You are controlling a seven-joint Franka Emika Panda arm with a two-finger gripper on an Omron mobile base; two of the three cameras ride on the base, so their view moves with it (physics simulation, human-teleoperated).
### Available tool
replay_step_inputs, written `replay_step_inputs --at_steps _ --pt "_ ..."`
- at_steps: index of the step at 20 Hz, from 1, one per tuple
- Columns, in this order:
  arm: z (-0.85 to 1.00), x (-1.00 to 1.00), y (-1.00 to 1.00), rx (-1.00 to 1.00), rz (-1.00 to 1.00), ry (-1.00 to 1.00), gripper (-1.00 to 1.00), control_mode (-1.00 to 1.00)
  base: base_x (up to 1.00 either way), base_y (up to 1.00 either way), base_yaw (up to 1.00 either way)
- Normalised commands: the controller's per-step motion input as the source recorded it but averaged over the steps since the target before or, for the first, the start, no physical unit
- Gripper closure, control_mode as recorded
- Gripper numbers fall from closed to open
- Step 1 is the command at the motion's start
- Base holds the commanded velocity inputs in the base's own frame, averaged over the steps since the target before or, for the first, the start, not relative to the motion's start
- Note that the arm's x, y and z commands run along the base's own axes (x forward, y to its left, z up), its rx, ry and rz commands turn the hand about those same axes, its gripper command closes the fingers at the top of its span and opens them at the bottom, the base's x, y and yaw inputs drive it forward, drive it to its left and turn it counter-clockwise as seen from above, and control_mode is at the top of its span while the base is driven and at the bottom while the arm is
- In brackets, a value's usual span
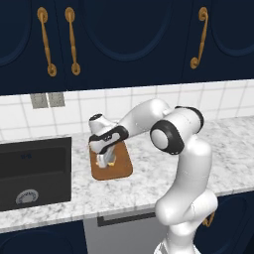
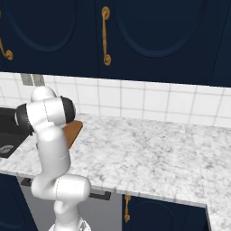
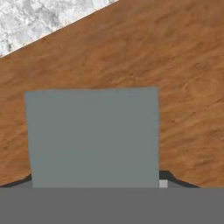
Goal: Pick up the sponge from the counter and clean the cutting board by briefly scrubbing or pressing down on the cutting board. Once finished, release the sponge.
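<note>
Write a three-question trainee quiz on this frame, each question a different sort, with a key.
1. True or false: the sponge is over the cutting board.
2. Multiple choice: in the left base view, what lies to the left of the cutting board, set into the counter? A) a stove B) a black sink basin C) a toaster
3. Short answer: in the hand view, which side of the sponge faces the camera?

Key
1. True: wood grain surrounds the sponge in the hand view, and the tool is down on the board.
2. B.
3. The grey scouring side; the yellow body is hidden.
</note>
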Motion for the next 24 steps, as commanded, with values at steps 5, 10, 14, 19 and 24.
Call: replay_step_inputs --at_steps 5,10,14,19,24 --pt "-0.13 0.00 0.41 0.00 0.00 -0.01 1.00 -1.00 0.00 0.00 0.00" --pt "-0.48 -0.02 -0.30 -0.02 0.01 -0.09 1.00 -1.00 0.00 0.00 0.00" --pt "-0.38 -0.13 -0.76 0.00 0.02 -0.09 1.00 -1.00 0.00 0.00 0.00" --pt "-0.08 -0.22 -0.81 0.00 0.01 -0.07 1.00 -1.00 0.00 0.00 0.00" --pt "-0.02 -0.08 -0.74 0.00 0.00 0.00 1.00 -1.00 0.00 0.00 0.00"
